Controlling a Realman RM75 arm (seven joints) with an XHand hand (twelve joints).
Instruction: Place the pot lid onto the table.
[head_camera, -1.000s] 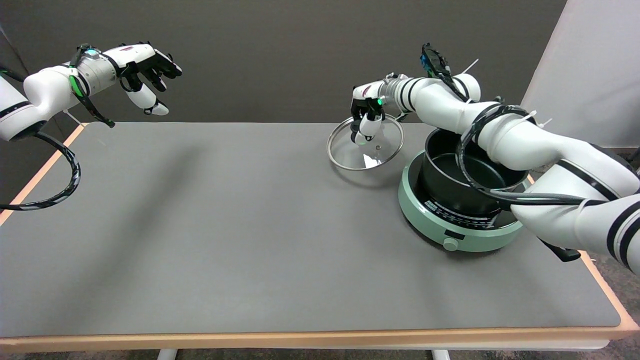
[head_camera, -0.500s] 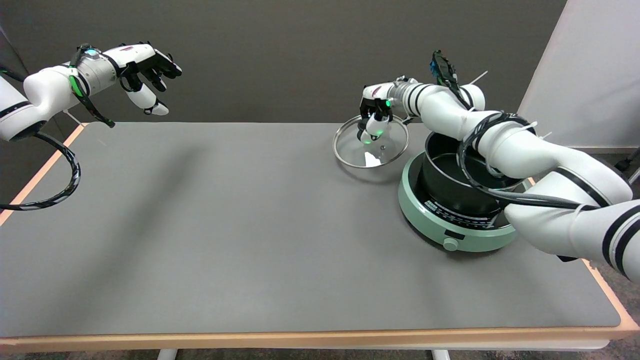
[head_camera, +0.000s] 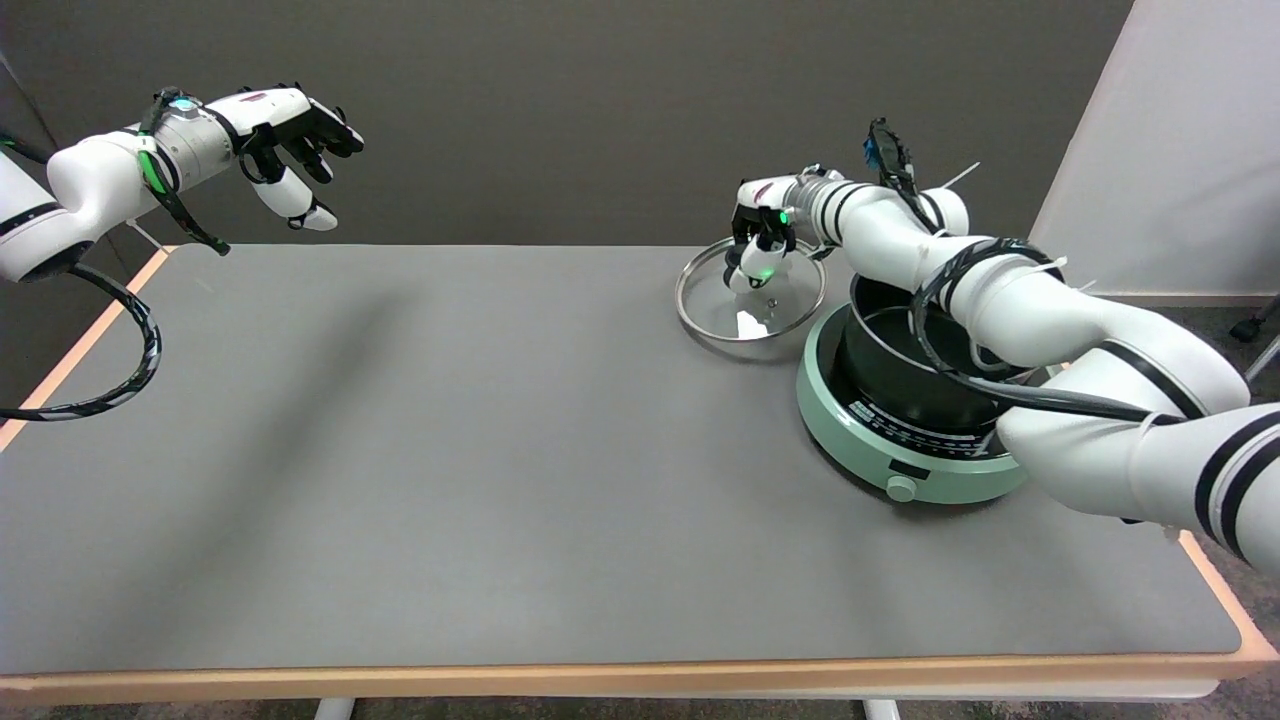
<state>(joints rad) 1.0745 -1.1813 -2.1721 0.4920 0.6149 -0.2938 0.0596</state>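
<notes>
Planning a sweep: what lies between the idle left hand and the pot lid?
In the head view, only bare table lies between left hand and pot lid.

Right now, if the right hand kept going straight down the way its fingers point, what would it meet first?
The right hand holds the round glass pot lid from above, so that lid comes first, then probably the grey table just beneath; the gap under the lid is unclear.

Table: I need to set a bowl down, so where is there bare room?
The table is bare left of the lid and along the near edge in front of the cooker. The far right is crowded: the right hand holds the lid beside the pot.
</notes>
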